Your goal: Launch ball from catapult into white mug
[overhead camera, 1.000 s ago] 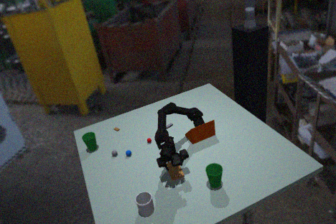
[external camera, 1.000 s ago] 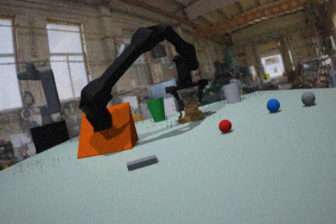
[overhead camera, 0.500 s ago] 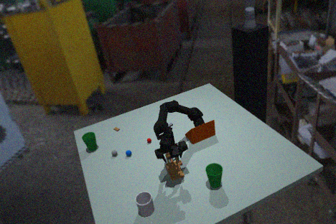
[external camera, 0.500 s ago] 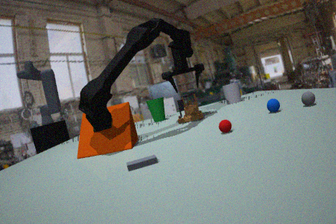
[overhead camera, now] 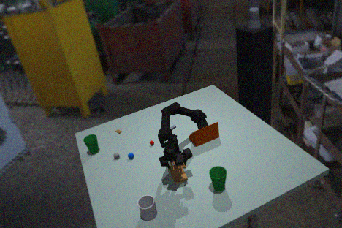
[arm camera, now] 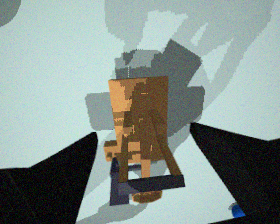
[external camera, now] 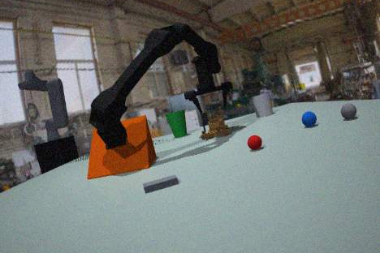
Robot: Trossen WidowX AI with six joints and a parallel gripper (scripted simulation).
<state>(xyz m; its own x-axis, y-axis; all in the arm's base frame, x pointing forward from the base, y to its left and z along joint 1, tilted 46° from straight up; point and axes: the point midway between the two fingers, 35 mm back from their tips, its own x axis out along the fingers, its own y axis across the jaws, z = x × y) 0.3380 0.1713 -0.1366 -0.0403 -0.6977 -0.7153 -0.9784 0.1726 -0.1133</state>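
The small wooden catapult [overhead camera: 179,177] [external camera: 215,131] [arm camera: 137,107] stands on the table. In the wrist view a dark crossbar and a round brown cup show at its near end; no ball shows in the cup. My gripper [overhead camera: 176,164] [external camera: 215,116] [arm camera: 145,131] is open and empty, its fingers on either side of the catapult with gaps. The white mug [overhead camera: 147,210] [external camera: 264,106] stands upright near the table's front edge in the top view. A red ball [overhead camera: 151,142] [external camera: 254,142], a blue ball [overhead camera: 131,156] [external camera: 308,119] [arm camera: 237,210] and a grey ball [overhead camera: 116,156] [external camera: 348,111] rest on the table.
One green cup [overhead camera: 218,180] [external camera: 177,124] stands right of the catapult in the top view, another green cup [overhead camera: 91,144] at the far left. An orange wedge [overhead camera: 205,134] [external camera: 140,126] is by the arm's base. A grey bar [external camera: 161,184] and a small orange tile [overhead camera: 118,131] lie flat.
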